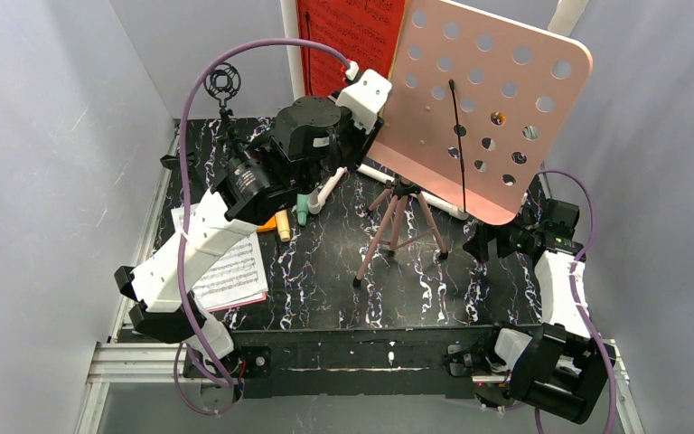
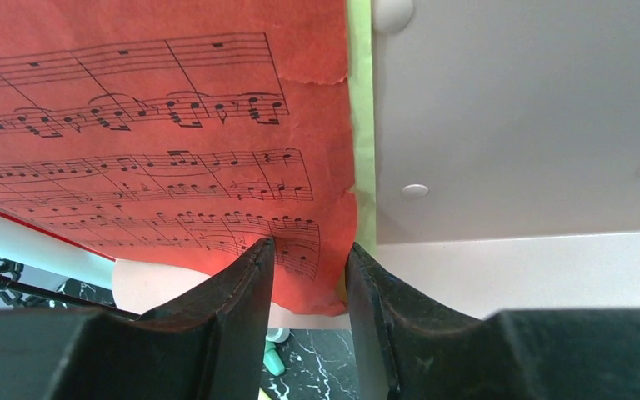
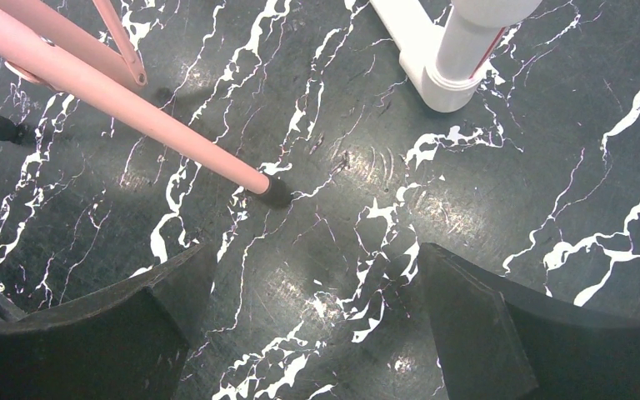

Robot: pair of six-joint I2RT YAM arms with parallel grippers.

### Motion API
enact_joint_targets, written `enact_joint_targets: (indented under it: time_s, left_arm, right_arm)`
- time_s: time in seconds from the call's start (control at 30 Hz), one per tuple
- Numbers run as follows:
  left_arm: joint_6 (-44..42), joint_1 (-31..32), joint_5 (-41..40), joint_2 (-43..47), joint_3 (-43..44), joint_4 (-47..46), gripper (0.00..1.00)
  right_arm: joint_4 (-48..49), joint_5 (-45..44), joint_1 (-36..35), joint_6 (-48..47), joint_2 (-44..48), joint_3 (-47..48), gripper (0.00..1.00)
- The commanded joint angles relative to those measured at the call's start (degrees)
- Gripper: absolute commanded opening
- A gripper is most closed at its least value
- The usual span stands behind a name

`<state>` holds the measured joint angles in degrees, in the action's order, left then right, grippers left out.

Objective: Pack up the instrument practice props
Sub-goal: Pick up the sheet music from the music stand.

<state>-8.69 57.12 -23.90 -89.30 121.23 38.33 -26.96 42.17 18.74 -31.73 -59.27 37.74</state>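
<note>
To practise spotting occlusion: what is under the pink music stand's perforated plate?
Its pink tripod legs and a white pipe frame stand there; the plate hides where the frame continues.

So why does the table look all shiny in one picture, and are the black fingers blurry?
Right wrist view: glare leaves pale shiny patches on the dark marbled table, and the close right fingers look soft. Left wrist view: notes on the red music sheet are sharp, the left fingers slightly fuzzy. Top external view: even light, no hard shadows on the grey walls.
</note>
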Motion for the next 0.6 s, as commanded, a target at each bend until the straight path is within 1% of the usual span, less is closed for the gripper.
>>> enact_joint_targets:
  time_s: [0.0, 0.23, 0.3, 0.4, 0.43, 0.57]
  left_arm:
    - [-1.88, 0.08, -2.64, 2.96, -2.07, -3.68, 0.34]
    - [-2.53, 0.09, -3.67, 4.57, -4.58, -5.69, 0.28]
    - [-2.56, 0.1, -3.58, 5.03, -5.04, -6.0, 0.22]
    - [-2.68, 0.09, -2.0, 6.07, -6.06, -6.67, 0.04]
    - [-2.65, 0.09, -0.99, 6.54, -6.43, -6.88, 0.0]
    - [-1.85, 0.12, 3.58, 8.6, -8.14, -7.75, 0.0]
  right_arm:
    - [0.51, 1.03, 0.33, -0.53, -0.14, 0.89, 1.0]
    - [0.42, 1.18, 0.33, -0.56, -0.32, 0.85, 1.0]
    - [0.42, 1.11, 0.33, -0.59, -0.32, 0.85, 1.0]
    - [0.42, 1.18, 0.33, -0.69, -0.32, 0.85, 1.0]
    - [0.42, 1.18, 0.33, -0.65, -0.35, 0.85, 1.0]
    - [0.42, 1.26, 0.33, -0.71, -0.41, 0.85, 1.0]
